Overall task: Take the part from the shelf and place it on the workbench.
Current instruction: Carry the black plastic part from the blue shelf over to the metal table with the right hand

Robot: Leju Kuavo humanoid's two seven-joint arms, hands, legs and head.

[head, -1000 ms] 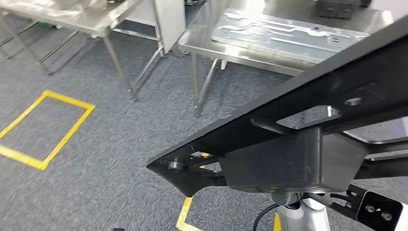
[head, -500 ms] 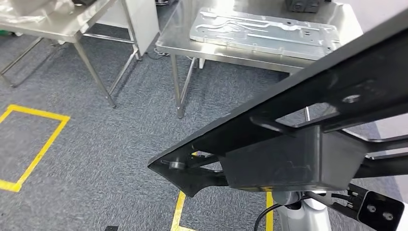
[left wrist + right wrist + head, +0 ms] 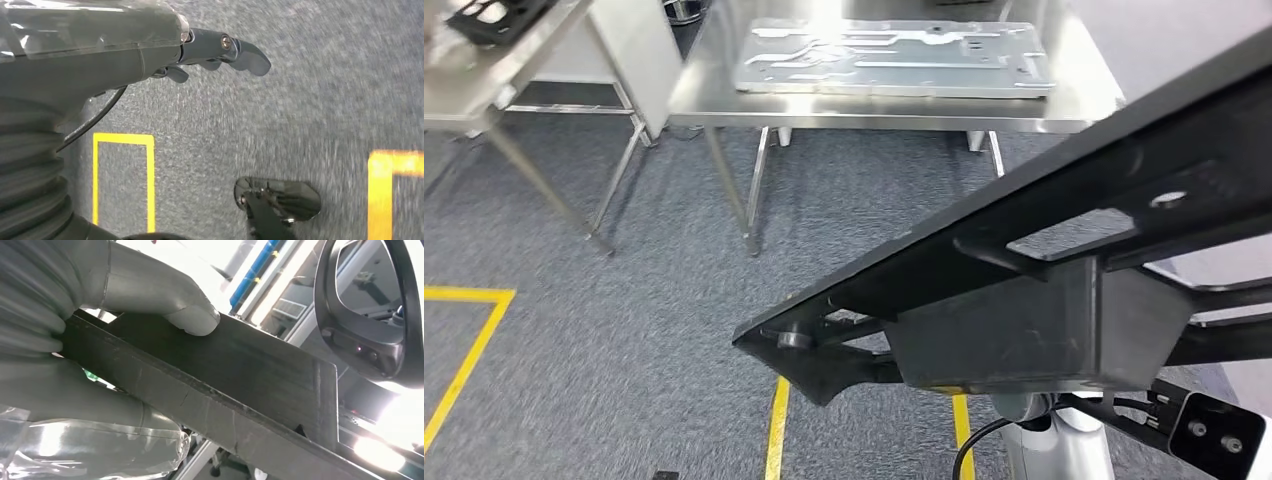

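Carrying the long black metal frame part [image 3: 1044, 290] across the grey carpet, the robot is in the transport step: the part is off the shelf and up in front of the body, slanting across the head view. The right hand [image 3: 115, 335] is clamped on it, with the grey thumb [image 3: 192, 320] pressed flat on one face of the black bar and the rest of the hand wrapped beneath. The left hand [image 3: 215, 50] hangs over the floor with nothing in it; its dark fingers [image 3: 250, 55] look loosely extended, so I read it as empty and apart.

Ahead stands the stainless-steel workbench [image 3: 1084, 105], already bearing a flat silver machined plate [image 3: 894, 70], and well apart from the part. A second steel table [image 3: 484, 95] sits off to the left with a dark object on it. Yellow floor tape [image 3: 774, 430] marks the lane below.

The next move calls for closing on the bench, then levelling the part over bare steel beside the plate before letting go.
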